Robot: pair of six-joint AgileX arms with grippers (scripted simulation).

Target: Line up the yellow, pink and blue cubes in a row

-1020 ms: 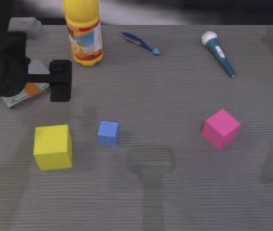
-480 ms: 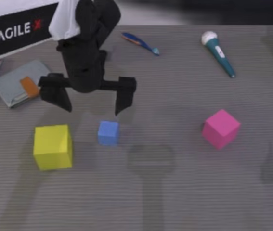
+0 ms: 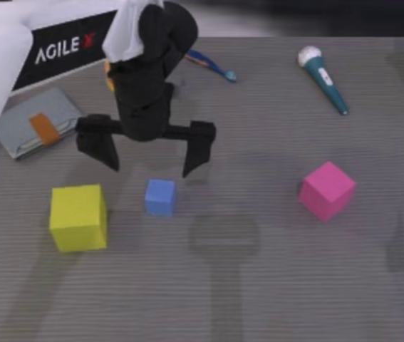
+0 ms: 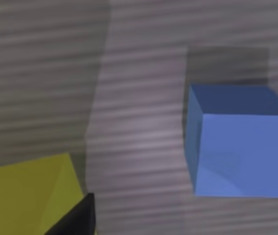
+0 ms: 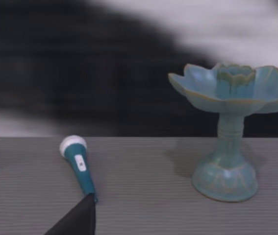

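Your left tool (image 3: 150, 158) hovers spread wide just behind the blue cube (image 3: 159, 197), so you're approaching: descend and straddle it

you have a teal microphone (image 3: 322, 77) with a white head lying near the far right of the table (image 3: 273, 285), its handle pointing toward the front, slanting a little right. to its left a blue toothbrush (image 3: 212, 65) lies at a slant, partly hidden. on the far left you see a grey wallet or notebook (image 3: 36, 130) with an orange strap; i cannot tell which. in the right wrist view a pale green flower-shaped stand (image 5: 229, 129) is upright on the table, near the microphone but apart.
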